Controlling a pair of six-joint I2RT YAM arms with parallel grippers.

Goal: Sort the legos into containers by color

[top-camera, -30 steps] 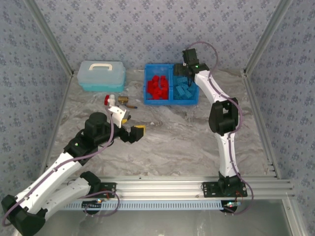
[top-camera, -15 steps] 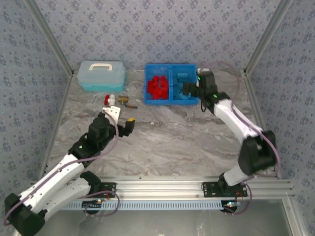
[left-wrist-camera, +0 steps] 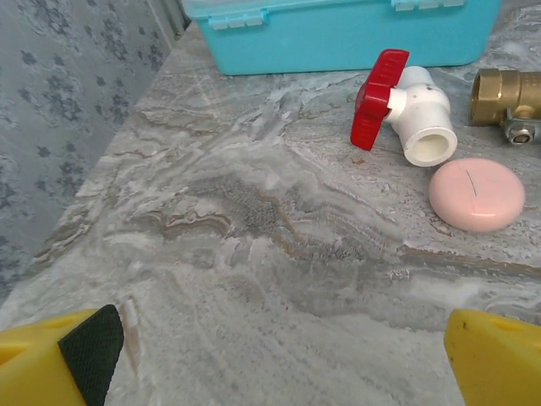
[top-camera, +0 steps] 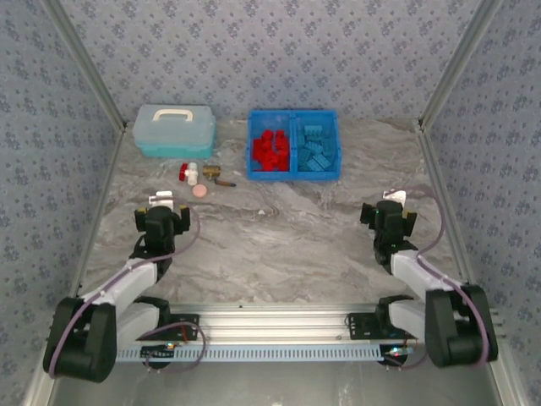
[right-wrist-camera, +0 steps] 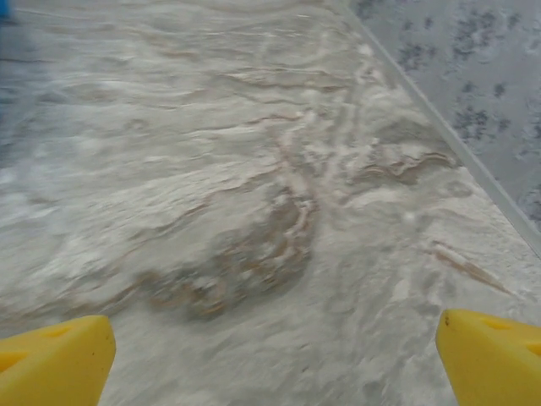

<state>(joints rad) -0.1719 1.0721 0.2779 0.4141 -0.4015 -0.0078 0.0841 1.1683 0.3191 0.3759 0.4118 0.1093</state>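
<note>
Top external: left end effector (top-camera: pixel 160 205), right end effector (top-camera: pixel 388 205) released; two containers (top-camera: pixel 293 114) hold legos (top-camera: pixel 270 149).

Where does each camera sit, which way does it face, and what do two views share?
Top external: above and behind the bases, looking down on table, blue bin, both arms, left gripper, right gripper.
Left wrist: low on the left arm, facing pale-blue case, valve, pink disc; its yellow fingers wide apart at bottom.
Right wrist: low, facing the table and right wall; its yellow fingers wide apart at bottom.
Shared: top external and left wrist both show case, valve, disc.
</note>
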